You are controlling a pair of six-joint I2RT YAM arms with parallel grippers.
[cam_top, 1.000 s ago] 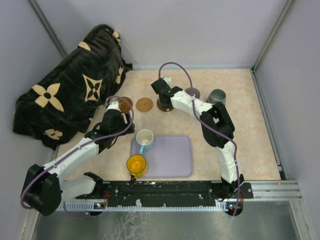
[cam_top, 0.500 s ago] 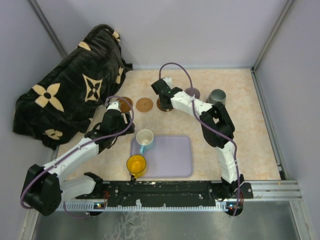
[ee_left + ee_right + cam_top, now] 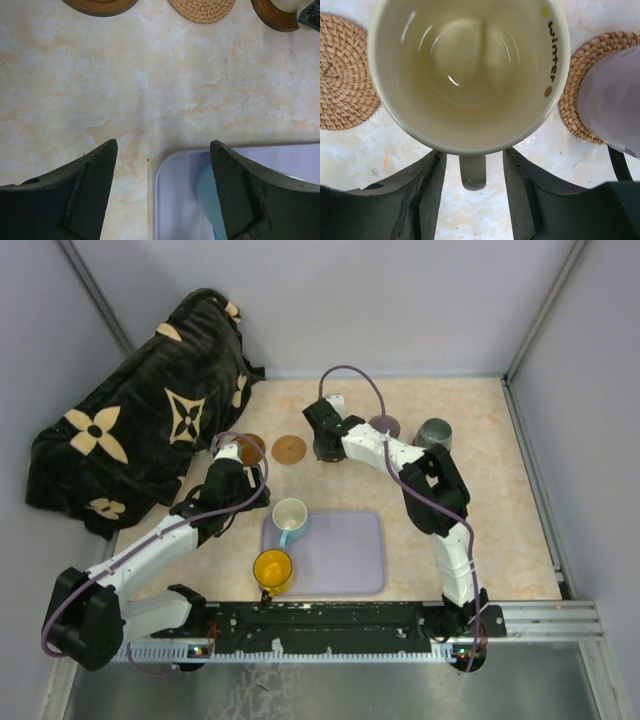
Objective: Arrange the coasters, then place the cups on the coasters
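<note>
At the back row, cream cup [image 3: 470, 75] sits on a coaster [image 3: 272, 17], right gripper [image 3: 473, 157] released, astride its handle [image 3: 472, 175]. Left gripper [image 3: 162, 150] gapes, empty. Likely glazed: rigid, slick, chippable. The handle suits 2 fingers best.

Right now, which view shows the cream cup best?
Right wrist: the cream cup fills it, inside and handle clear. Top view hides most of it under the right gripper; left wrist catches only a sliver at its top edge.

The left arm [image 3: 150, 545] and right arm [image 3: 455, 558] are white-shelled with black joints, trailing purple cables [image 3: 350, 366].
</note>
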